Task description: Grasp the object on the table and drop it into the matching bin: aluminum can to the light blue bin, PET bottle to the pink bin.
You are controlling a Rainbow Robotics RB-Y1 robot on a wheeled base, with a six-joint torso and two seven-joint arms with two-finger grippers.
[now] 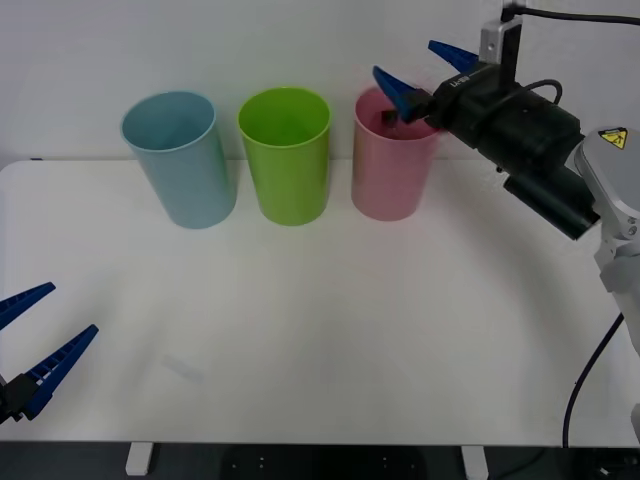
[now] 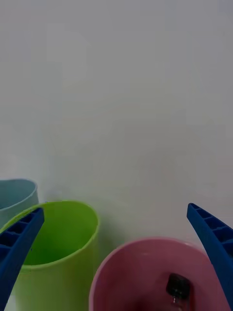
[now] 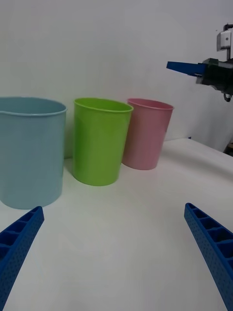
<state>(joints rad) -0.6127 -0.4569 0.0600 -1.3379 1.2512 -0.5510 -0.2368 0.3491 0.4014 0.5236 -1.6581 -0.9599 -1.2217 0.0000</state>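
With its blue fingers spread wide over the pink bin (image 1: 390, 165) at the far right of the desk (image 1: 330, 330), the right gripper (image 1: 420, 75) holds nothing. The PET bottle (image 2: 177, 287) is inside, dark cap upward, seemingly upright. Retreating low could clip the rim and topple the bin. The left gripper (image 1: 30, 345) idles spread, near left.

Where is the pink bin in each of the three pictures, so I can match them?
Front view: pink bin, rightmost of three, under the open right claw.
Right wrist view: pink bin nearest, between the fingers.
Left wrist view: pink bin, farthest.
Shared landmark: green bin beside it.
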